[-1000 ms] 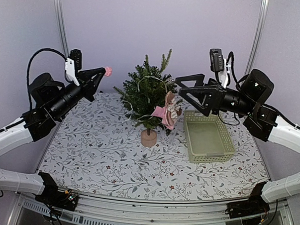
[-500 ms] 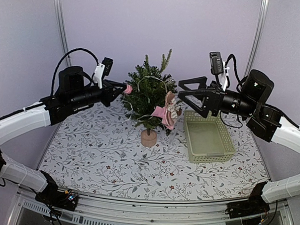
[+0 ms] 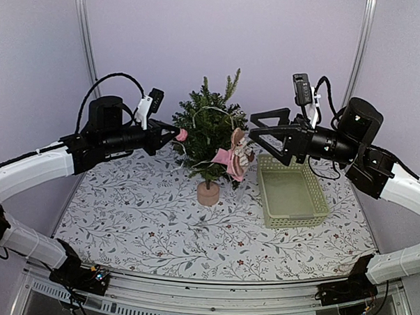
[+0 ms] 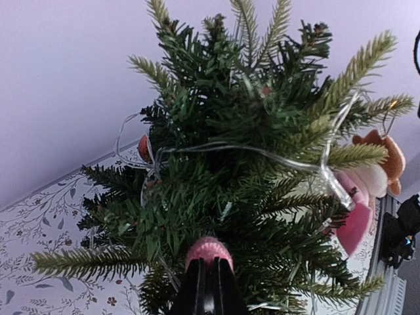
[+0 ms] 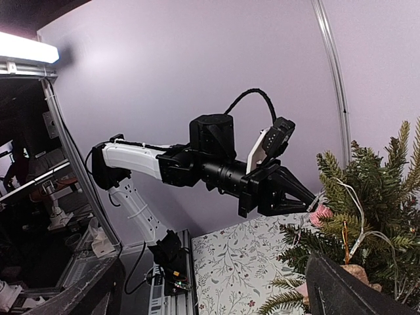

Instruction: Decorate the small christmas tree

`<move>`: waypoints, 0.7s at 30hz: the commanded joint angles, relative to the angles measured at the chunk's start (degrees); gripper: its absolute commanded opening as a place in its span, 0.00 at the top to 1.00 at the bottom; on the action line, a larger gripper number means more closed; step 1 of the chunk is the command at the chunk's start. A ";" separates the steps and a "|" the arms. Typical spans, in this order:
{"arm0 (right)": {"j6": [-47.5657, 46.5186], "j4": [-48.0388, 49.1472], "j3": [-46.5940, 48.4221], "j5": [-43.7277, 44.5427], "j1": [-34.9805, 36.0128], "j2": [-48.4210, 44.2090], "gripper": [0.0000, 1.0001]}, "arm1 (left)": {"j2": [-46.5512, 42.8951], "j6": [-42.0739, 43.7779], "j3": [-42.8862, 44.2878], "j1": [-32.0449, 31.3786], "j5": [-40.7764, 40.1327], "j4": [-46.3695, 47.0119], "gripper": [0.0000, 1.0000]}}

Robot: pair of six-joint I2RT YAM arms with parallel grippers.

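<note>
The small christmas tree [image 3: 210, 133] stands upright toward the 12 o'clock side of the table [image 3: 138, 210], its tan base [image 3: 208, 193] resting on the flower-patterned cloth and its dark-green branches spreading above a short trunk. The left gripper [image 3: 177, 134] reaches in level from the tree's 9 o'clock side, its two fingers pinched tight on a small pink ball [image 3: 182, 135], which sits right at the tips of the outer needles. In the left wrist view that ball is pressed up against the branches at the lower middle of the crown, though whether it is hooked on any twig cannot be told. A clear light wire [image 4: 262, 154] loops across the foliage, and a pink bow with a little brown teddy [image 3: 234, 156] hangs from the branches at about 4 o'clock of the crown. The right gripper [image 3: 252, 126] is held in the air at the tree's 3 o'clock side, jaws spread wide and holding nothing, the fingertips pointing at the crown and close to the needles (contact cannot be judged from above). A pale green plastic basket [image 3: 298, 219] lies on the cloth at 3 o'clock of the base, near it but not touching, below the right arm. From the right wrist view, the left arm shows stretched out toward the tree with the pink ball at its tip.
</note>
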 commanded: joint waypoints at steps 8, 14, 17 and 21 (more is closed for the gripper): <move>-0.79 -0.63 0.83 0.82 -0.41 -0.89 0.01 | -0.97 0.24 -0.01 0.77 0.89 -0.79 0.70; -0.93 -0.77 0.73 0.83 -0.50 -0.90 0.01 | -2.02 0.42 -0.01 0.77 0.45 -0.93 0.64; -1.00 -0.77 0.80 0.75 -0.54 -0.90 0.01 | -2.78 0.58 -0.16 0.73 0.45 -0.57 0.62; -1.35 -0.94 0.73 0.90 -0.63 -0.98 0.01 | -4.30 0.39 -0.19 0.77 0.54 -0.14 0.53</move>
